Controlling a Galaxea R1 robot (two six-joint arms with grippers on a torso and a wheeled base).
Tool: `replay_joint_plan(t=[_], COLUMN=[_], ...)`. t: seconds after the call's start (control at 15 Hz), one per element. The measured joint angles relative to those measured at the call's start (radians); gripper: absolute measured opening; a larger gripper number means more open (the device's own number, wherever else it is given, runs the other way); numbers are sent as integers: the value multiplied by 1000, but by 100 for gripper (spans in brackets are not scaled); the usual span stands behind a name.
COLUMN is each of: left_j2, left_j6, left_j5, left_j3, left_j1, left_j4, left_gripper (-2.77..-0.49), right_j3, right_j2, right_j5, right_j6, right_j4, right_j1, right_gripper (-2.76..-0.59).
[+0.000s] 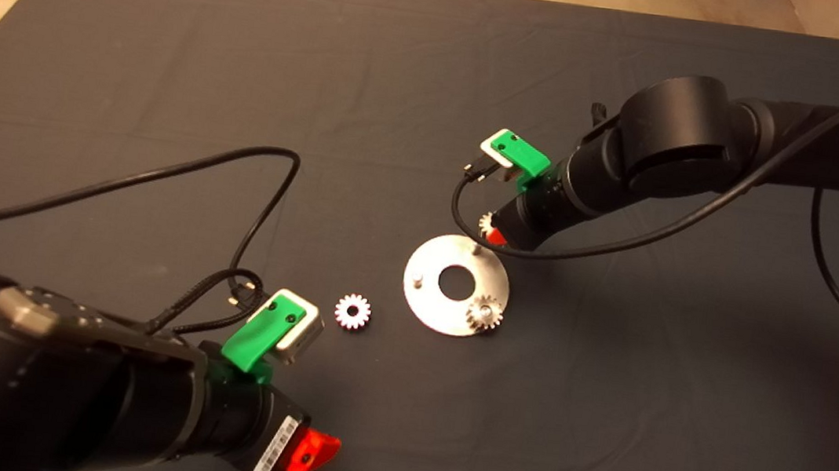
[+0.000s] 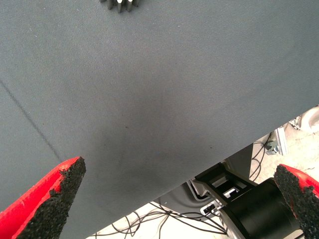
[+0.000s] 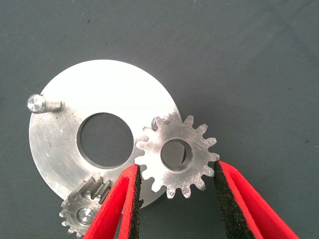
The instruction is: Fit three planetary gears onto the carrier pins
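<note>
Gear [image 3: 177,154] clamped flat between right gripper [image 3: 174,199] pads, above the disc [image 1: 428,300] edge near a bare pin [image 1: 475,247]. Second gear [image 1: 484,313] seated on its pin; third gear [image 1: 353,312] lies on mat [image 1: 168,80]. Left gripper [image 2: 174,199] spread wide, low left.

The gear [image 3: 177,155] held between the right gripper's [image 3: 177,191] fingers is bright brushed metal with fine scratch lines, and the disc [image 3: 70,144] beyond the jaws shows the same satin silver finish. The finger pads [image 3: 227,199] look coarse, black and gritty against smooth red plastic. The mat [image 2: 149,99] ahead of the left gripper's [image 2: 179,199] spread jaws is matt, finely woven dark cloth.
</note>
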Motion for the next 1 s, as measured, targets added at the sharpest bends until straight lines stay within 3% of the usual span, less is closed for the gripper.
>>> replay_joint_plan(t=[0.47, 0.6, 0.8, 1.0], left_j2=[0, 0, 0, 0], left_j6=[0, 0, 0, 0], left_j5=[0, 0, 0, 0], left_j3=[0, 0, 0, 0], left_j1=[0, 0, 0, 0], left_j4=[0, 0, 0, 0], left_gripper=[-51, -51, -51, -51], right_j3=[0, 0, 1, 1], right_j2=[0, 0, 1, 9], right_j5=[1, 8, 36, 36], right_j6=[-1, -1, -1, -1], right_j4=[0, 0, 0, 0], right_j1=[-8, -8, -8, -8], right_gripper=[-240, -240, -240, -240])
